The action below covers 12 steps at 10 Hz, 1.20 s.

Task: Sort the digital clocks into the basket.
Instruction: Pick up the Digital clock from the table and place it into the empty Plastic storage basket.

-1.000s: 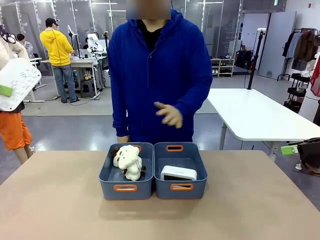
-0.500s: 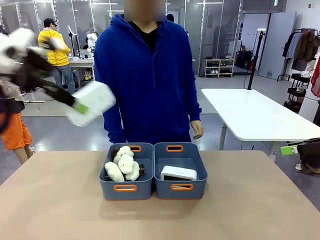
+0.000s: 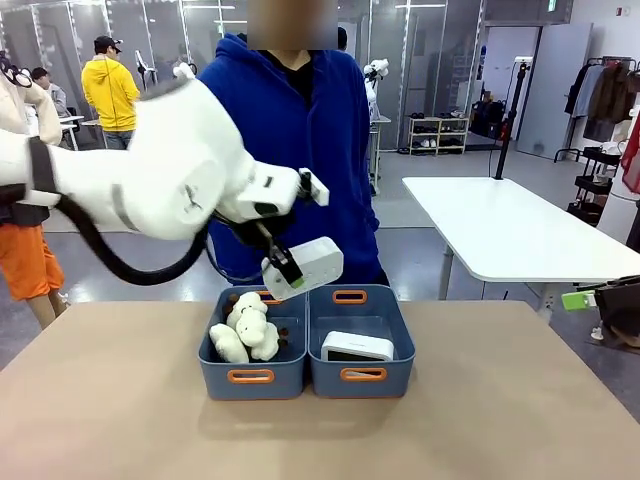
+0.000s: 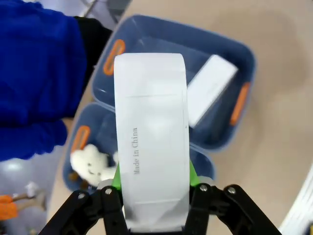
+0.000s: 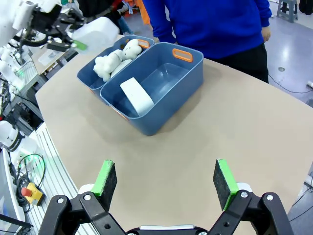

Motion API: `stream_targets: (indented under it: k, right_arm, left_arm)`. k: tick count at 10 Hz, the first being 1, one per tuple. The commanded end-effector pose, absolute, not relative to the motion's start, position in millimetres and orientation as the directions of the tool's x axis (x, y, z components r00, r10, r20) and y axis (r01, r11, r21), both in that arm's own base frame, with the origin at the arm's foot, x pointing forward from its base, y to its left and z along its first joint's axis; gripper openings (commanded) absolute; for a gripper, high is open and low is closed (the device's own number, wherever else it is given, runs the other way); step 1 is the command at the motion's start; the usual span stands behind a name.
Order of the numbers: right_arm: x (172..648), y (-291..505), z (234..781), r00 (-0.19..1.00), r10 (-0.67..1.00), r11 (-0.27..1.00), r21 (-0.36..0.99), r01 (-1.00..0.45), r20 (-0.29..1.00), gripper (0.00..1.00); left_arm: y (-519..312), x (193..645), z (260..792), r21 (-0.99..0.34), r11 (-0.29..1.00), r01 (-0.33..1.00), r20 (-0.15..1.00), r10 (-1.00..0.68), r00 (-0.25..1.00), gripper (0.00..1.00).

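My left gripper (image 3: pixel 283 270) is shut on a white digital clock (image 3: pixel 306 266), holding it in the air above the seam between the two blue-grey bins. In the left wrist view that clock (image 4: pixel 151 142) shows its back, printed "Made in China", between the green pads (image 4: pixel 116 177). A second digital clock (image 3: pixel 357 347) lies in the right-hand basket (image 3: pixel 361 385), also seen as the clock (image 5: pixel 137 96) inside the basket (image 5: pixel 168 100). My right gripper (image 5: pixel 165 182) hangs open over bare table, well away from the bins.
The left bin (image 3: pixel 250 383) holds white plush toys (image 3: pixel 247 328). A person in a blue hoodie (image 3: pixel 300 150) stands right behind the bins at the far table edge. A white table (image 3: pixel 510 230) stands at the back right.
My left arm has swung in from the far left, carrying the clock to just above the bins. The person's hand has dropped to their side. The plush toys have settled in the left bin.
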State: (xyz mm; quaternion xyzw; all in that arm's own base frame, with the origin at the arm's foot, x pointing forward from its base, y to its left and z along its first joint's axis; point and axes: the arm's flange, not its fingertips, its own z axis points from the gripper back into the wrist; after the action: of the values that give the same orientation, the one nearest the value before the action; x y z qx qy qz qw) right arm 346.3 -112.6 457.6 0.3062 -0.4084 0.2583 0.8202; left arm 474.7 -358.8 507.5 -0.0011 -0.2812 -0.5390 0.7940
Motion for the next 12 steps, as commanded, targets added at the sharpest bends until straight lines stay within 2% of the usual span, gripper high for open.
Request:
stream_targets:
  k: [1,3,6,7,8,9,12]
  right_arm:
    - [347,-113,458,0.53,0.172,0.679,0.289,-0.674,0.831,1.0]
    - [347,-113,458,0.53,0.172,0.679,0.289,-0.674,0.831,1.0]
    - [347,-113,458,0.53,0.172,0.679,0.289,-0.674,0.831,1.0]
    - [347,-113,458,0.53,0.172,0.679,0.289,-0.674,0.831,1.0]
    - [347,-113,458,0.53,0.172,0.679,0.289,-0.674,0.831,1.0]
    - [347,-113,458,0.53,0.172,0.679,0.289,-0.674,0.831,1.0]
    - [347,-113,458,0.53,0.172,0.679,0.289,-0.674,0.831,1.0]
  left_arm:
    - [-415,508,504,0.378,0.42,0.825,0.404,-0.877,0.261,0.14]
    - [-452,519,487,0.27,0.429,0.862,0.349,-0.878,0.327,0.14]
    - [-481,537,464,0.222,0.482,0.848,0.355,-0.85,0.39,0.14]
    - [-482,538,462,0.218,0.482,0.849,0.352,-0.85,0.392,0.62]
    - [-481,539,460,0.198,0.486,0.851,0.346,-0.847,0.403,0.85]
    - [-480,538,457,0.187,0.49,0.852,0.346,-0.844,0.41,0.99]
    - [-466,537,468,0.179,0.517,0.837,0.38,-0.821,0.425,1.0]
